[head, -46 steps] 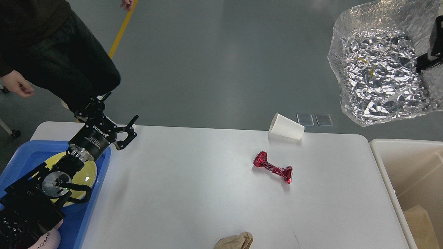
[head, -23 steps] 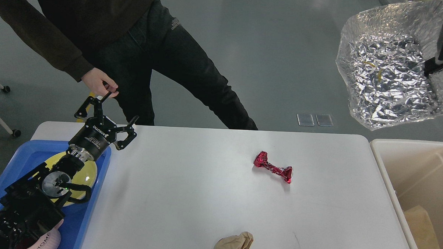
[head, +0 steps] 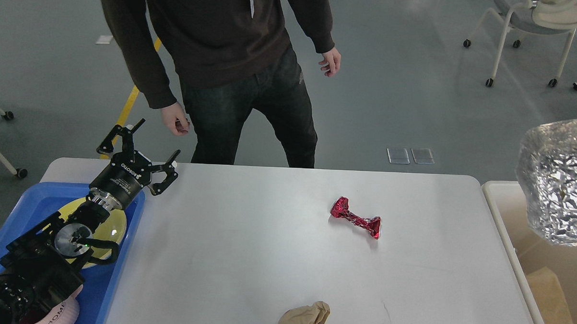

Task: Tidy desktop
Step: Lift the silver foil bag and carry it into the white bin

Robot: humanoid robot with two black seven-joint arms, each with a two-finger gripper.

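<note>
The desktop [head: 247, 247], white, matte and round-cornered, fills the centre of the view. On it, right of middle, a crumpled red wrapper [head: 356, 221] lies apart from a brown paper wad [head: 307, 320] at its near edge. The left gripper [head: 147, 154], fingers spread and empty, hangs over the desktop's left end. The right gripper is not seen. The wrapper is best pinched at its narrow waist.

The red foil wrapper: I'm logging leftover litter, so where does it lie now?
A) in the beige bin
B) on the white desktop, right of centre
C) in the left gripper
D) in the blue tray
B: the red foil wrapper lies crumpled on the bare white desktop, apart from everything else.
</note>
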